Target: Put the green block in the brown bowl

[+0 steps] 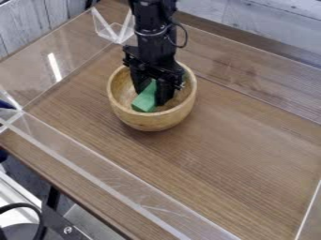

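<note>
Left edge: a strip of clear, shiny tape or film [94,173] runs slantwise along the near-left border of the tabletop [226,173], from the left edge down toward the bottom. A small blue thing [10,118] lies at this edge, cut off by the side of the view; what it is cannot be told.
Lower left corner: black cables [28,208] loop beside pale hardware, partly out of view.
Upper left: a pale grey surface [19,23] stands beyond the edge of the tabletop.
Left of the arm: a patch of clear, glossy material [115,30] catches the light near the upper part of the arm.
Brown bowl: the round wooden brown bowl [152,121] sits upright on the tabletop, left of the middle of the view, its thick rim open upward.
Green block: the green block [146,97] is inside the brown bowl, in its left half, tilted, with its upper end up against the dark fingers.
Arm: the black robot arm [153,21] reaches down from the top of the view, a thin cable curving out at its right side.
Fingers: the fingers [148,84] are down within the bowl's opening, around the upper end of the green block; whether they grip it or stand loose cannot be told.
Right side: bare wood-grained tabletop, with a pale strip [310,211] at the lower right edge.
</note>
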Controlling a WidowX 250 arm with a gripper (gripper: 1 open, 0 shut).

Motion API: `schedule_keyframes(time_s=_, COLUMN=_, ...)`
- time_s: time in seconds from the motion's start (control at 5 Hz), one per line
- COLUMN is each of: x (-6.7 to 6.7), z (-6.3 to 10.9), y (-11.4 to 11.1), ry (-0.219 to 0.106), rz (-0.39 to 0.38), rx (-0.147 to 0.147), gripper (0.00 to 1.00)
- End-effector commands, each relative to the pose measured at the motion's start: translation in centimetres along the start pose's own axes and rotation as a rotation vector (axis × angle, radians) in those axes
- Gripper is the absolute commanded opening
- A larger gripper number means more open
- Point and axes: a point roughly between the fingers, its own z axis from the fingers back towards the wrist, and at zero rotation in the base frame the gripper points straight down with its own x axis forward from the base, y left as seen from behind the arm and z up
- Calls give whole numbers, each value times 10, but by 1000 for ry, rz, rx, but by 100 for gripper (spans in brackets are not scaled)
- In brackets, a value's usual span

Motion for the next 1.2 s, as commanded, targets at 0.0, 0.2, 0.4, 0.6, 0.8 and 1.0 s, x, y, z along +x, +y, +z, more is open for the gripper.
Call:
schedule_keyframes(time_s=0.0, x=12, z=15, y=5, ry=-53, rz=1, rx=19, gripper=0)
schedule_keyframes(time_s=0.2, x=14, z=15, y=4, ry=-52, rz=2, rx=18, gripper=0)
schedule_keyframes(time_s=0.4, x=15, z=15, y=4, ry=-52, rz=2, rx=17, gripper=0)
schedule_keyframes(time_s=0.6, x=16, z=16, y=3, ry=-52, rz=3, rx=15, gripper=0)
schedule_keyframes(time_s=0.8, x=18, z=15, y=3, ry=-50, rz=3, rx=14, gripper=0)
schedule_keyframes(time_s=1.0, x=18, z=14, y=3, ry=-46, rz=4, rx=14, gripper=0)
